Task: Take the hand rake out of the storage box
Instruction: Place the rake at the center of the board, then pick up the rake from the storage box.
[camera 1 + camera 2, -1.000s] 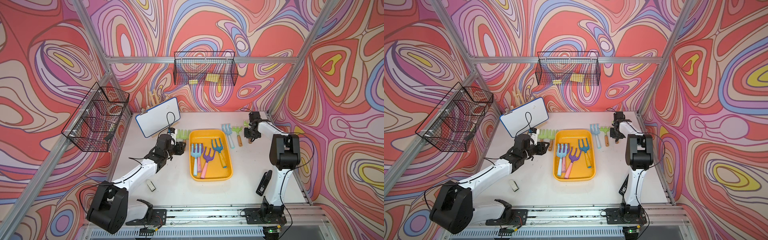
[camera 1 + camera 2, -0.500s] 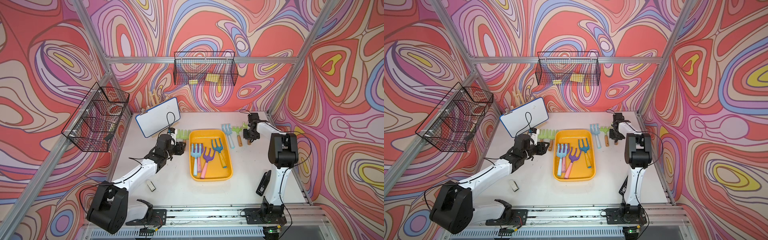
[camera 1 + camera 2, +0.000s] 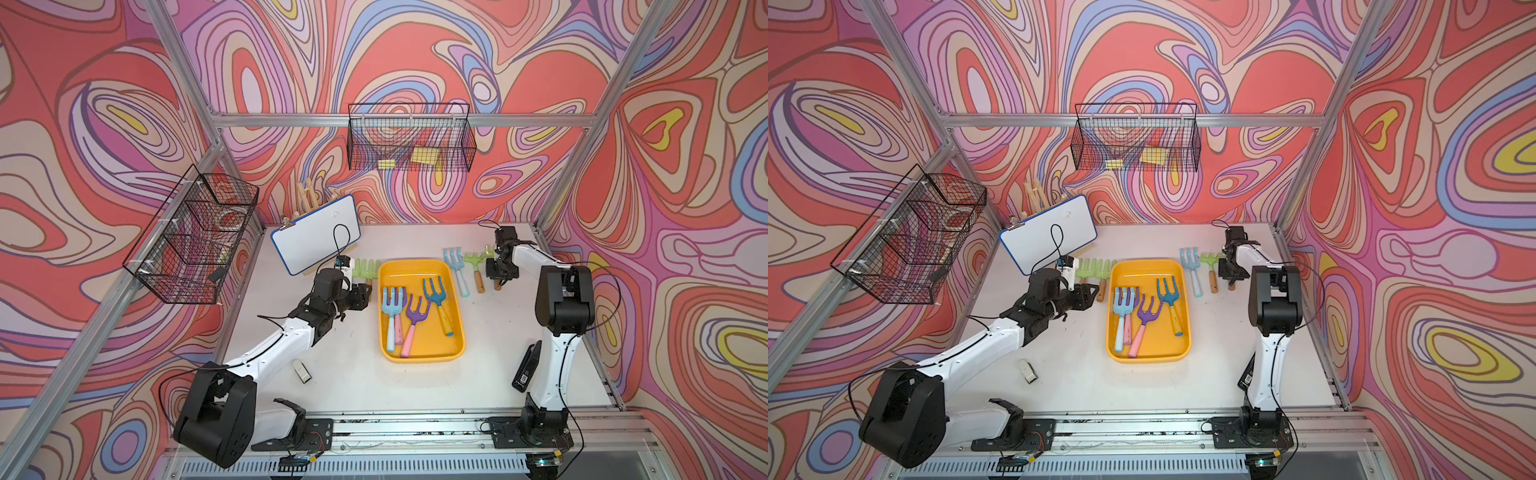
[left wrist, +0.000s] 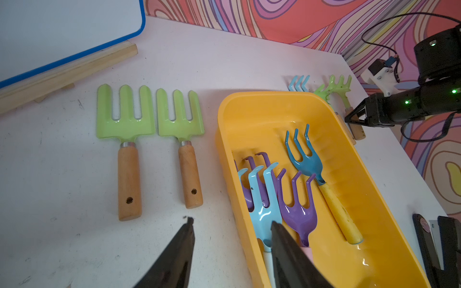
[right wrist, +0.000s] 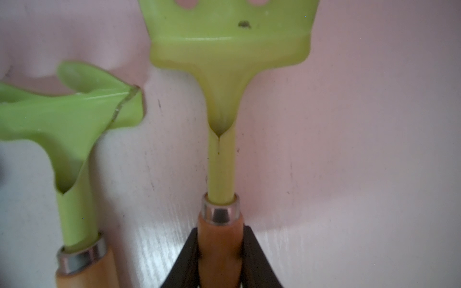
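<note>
Clamping the wooden handle of a green hand rake [image 5: 224, 49], your right gripper [image 5: 220, 232] was right of the storage box [image 3: 415, 266]; your left gripper [image 4: 232, 222] hovered, jaws apart, at its left rim.

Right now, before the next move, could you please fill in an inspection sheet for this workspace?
surface: table, white, small dark marks.
job's things: box holds a pale blue rake, two purple rakes and a teal rake; outside lie green forks, a blue rake and a green rake.
clutter: white object; black device.
grippers: left gripper open, empty, near the box; right gripper shut on the held rake, outside the box.
cables: left cable and right cable hang in loops off the arms.
surroundings: two baskets, whiteboard, patterned walls.
</note>
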`<state>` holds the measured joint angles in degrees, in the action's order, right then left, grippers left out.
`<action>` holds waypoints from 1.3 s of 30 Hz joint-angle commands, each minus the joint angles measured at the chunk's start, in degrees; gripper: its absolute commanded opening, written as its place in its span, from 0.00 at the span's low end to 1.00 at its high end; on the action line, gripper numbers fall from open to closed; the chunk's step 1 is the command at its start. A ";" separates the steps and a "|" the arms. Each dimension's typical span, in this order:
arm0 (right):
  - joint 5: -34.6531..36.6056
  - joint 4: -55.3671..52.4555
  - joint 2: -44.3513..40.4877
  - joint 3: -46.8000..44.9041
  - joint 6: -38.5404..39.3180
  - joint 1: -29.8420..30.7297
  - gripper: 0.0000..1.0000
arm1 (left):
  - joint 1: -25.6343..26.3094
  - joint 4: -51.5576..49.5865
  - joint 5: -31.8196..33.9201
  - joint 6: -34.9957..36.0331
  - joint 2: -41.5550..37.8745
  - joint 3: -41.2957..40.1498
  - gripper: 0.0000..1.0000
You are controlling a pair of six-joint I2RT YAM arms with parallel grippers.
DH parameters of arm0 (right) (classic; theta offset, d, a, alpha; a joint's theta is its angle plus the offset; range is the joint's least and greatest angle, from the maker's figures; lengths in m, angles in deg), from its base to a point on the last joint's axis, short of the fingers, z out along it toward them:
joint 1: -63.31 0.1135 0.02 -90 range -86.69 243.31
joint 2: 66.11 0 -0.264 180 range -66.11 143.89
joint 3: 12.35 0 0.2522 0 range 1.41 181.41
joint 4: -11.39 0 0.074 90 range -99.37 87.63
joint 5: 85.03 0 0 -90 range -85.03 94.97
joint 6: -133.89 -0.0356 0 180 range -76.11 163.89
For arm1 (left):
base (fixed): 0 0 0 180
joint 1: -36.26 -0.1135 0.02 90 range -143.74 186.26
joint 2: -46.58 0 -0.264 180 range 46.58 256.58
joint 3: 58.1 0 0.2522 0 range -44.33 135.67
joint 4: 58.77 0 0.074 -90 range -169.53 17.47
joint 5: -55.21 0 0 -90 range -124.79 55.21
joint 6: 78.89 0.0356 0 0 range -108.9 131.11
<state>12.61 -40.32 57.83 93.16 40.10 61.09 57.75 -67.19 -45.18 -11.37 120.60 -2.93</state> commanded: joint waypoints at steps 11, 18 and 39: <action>-0.96 -0.44 -2.56 -4.45 -0.94 -0.32 0.22 | 0.15 -0.77 -0.59 0.99 0.60 1.39 0.54; -1.50 -0.33 -2.99 -5.75 -1.14 -0.28 0.32 | 0.21 -0.76 -0.51 0.96 0.51 1.31 0.54; -6.14 11.44 -24.05 -21.48 -6.12 0.84 0.69 | 0.20 -0.85 -0.67 0.95 0.68 1.41 0.54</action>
<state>8.57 -33.57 38.72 74.45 35.92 61.31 57.75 -67.19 -45.18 -11.35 120.62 -2.93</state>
